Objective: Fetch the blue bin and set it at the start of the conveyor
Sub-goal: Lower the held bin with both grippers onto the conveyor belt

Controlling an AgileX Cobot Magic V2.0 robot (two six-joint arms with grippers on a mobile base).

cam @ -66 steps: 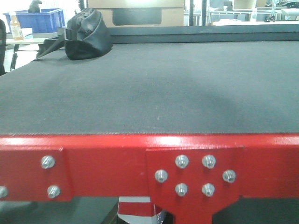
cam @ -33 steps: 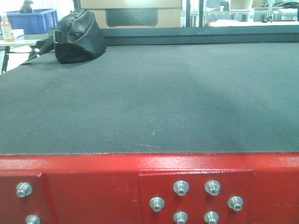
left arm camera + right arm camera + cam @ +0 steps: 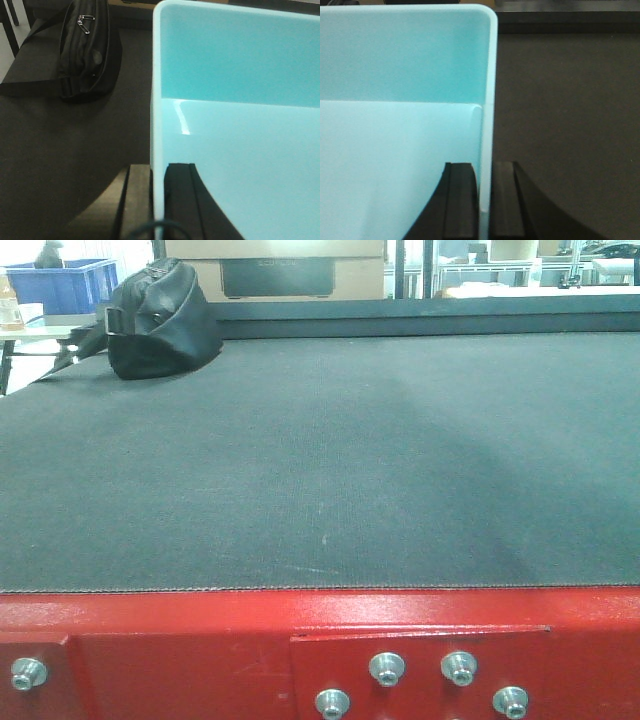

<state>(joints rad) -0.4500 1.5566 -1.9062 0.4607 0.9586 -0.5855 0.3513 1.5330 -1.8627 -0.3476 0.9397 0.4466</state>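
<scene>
Pale-cyan plastic forms the blue bin (image 3: 240, 150), carried between both arms over the conveyor start (image 3: 320, 440). Whether its base touches the belt cannot be told. The left pincer (image 3: 158, 200) is clamped across the bin's left wall and the right pincer (image 3: 485, 200) across its right wall, each with one finger inside and one outside. Hazards: thin-wall grips may slip if the arms lower unevenly, tilting the bin. The black bag (image 3: 85, 50) at the belt's far left lies near the left wall and could snag. Release too near the red frame (image 3: 180, 640) risks overhang.
</scene>
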